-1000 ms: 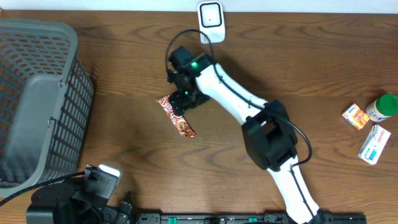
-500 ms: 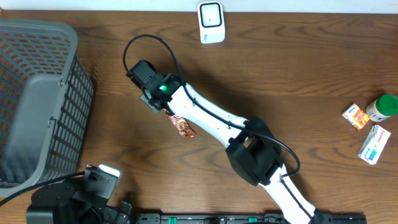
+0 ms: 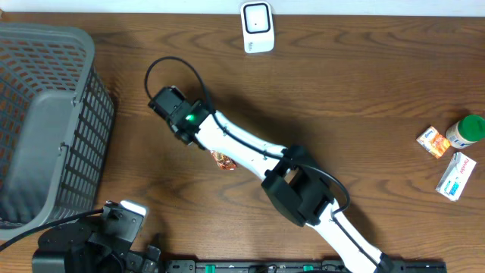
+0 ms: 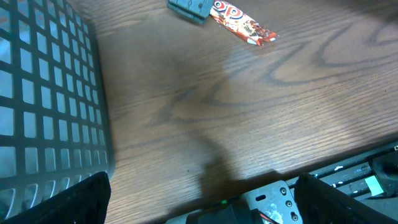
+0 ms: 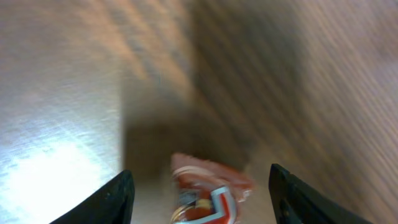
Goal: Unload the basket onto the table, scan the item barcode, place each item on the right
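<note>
Two arms at this table [image 3: 364, 83], my right far nearer: right gripper [image 5: 200, 173], fingers apart (clamping nothing), straddles one end of the snack wrapper [image 5: 208, 196] lying there, its long axis running back beneath my forearm, scanner [image 3: 257, 27] well apart.

A dark brown wood-grain tabletop [image 3: 379, 91] fills the overhead view, its swirling grain running mostly lengthwise. A thin pale strip [image 3: 379, 6] borders its far edge. Soft light leaves a whitish glare [image 5: 43, 174] on the wood in the right wrist view.
</note>
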`<state>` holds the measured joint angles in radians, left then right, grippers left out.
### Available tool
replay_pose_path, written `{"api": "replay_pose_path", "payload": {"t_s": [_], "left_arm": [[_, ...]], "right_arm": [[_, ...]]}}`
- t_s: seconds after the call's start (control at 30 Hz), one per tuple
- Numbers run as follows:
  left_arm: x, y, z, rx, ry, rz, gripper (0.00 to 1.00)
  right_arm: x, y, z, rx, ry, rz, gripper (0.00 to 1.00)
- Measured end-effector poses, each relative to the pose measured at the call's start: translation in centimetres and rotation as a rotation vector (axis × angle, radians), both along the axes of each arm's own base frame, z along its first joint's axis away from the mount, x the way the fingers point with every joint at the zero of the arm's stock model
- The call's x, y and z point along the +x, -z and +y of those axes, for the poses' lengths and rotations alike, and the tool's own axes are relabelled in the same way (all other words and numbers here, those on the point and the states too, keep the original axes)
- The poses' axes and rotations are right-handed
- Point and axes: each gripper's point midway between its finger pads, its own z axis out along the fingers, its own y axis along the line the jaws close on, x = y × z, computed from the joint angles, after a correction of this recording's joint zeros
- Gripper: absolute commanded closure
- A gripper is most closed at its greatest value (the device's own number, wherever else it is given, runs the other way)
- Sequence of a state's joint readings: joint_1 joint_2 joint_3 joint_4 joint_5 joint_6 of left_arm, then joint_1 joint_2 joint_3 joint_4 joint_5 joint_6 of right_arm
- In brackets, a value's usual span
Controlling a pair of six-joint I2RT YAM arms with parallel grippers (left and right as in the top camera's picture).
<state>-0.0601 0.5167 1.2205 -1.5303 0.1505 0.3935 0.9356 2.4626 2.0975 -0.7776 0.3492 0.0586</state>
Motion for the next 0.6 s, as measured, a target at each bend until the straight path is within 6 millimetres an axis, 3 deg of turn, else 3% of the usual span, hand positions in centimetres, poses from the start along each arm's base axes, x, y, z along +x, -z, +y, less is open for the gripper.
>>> {"api": "replay_pose_path", "payload": {"t_s": [0.3, 0.6], "left_arm": [[0.0, 0.0, 0.0, 0.0, 0.0, 0.0, 0.05], [0.0, 0.0, 0.0, 0.0, 0.0, 0.0, 0.05]], "right_arm": [[-2.2, 0.3, 0.9, -0.032, -0.043, 0.021, 0.35], [-0.9, 0.3, -0.6, -0.054, -0.006, 0.008, 0.37]]}}
